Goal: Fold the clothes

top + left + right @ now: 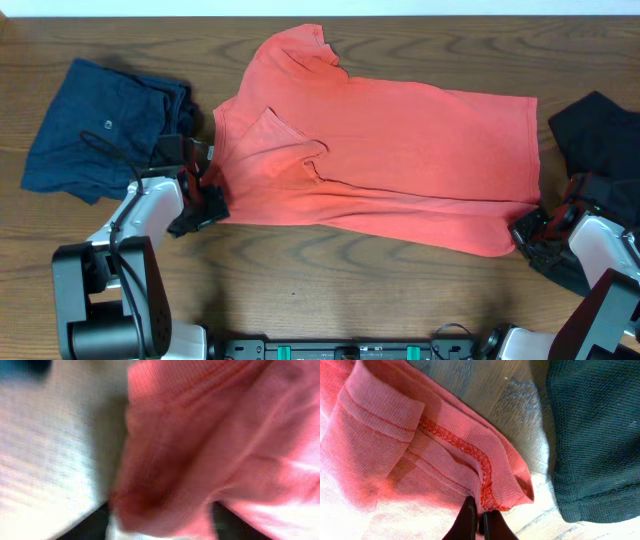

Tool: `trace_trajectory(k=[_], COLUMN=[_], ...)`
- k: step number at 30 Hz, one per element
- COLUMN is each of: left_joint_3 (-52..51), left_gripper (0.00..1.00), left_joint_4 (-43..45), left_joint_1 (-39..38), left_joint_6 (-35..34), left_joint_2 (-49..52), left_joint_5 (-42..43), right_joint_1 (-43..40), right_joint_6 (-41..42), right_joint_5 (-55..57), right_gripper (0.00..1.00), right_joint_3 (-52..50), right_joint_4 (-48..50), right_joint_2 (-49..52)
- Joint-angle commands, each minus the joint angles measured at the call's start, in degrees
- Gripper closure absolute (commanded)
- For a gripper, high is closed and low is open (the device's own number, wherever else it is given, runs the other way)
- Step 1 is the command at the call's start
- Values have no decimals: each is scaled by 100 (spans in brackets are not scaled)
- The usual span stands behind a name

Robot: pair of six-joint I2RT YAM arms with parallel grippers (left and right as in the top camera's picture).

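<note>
Desk (300, 290) under me: dark brown wood, grain running side to side, washed pale by glare in both my wrist views. A pale strip (320, 6) runs along its far edge. At the near edge I note a black bar (350, 350) with small green tabs.

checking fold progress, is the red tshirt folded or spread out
Mostly spread: the red T-shirt lies open across the table; only a long band along its near side is turned over.

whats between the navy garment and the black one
The coral-red T-shirt, spread out between the navy garment and the black garment, shown in the overhead view.
</note>
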Motion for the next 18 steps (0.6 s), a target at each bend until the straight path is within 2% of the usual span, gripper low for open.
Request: trace_trajectory(k=[1,2,3,8,18], left_joint_3=[-223,-223,-223,-223,-223], left_gripper=[77,90,94,94,94], left_joint_4=[-4,-90,-188,-715,-2035], left_joint_1=[22,24,28,83,476], left_joint_6=[52,55,55,46,9], left_joint_2=[527,527,522,378,-702], left_joint_5=[-149,-151,-151,-153,-455], right_joint_1=[-17,-22,-31,-208,-476], right_joint_6=[-116,-168,-188,-179,-186], right_joint_5=[57,57,68,76,247], right_gripper=[99,99,99,99,99], right_joint_3=[-136,-125,-109,-11,155], right_joint_4=[-170,-192,-227,-603,-1475], right_joint_2=[192,175,146,-186,-914])
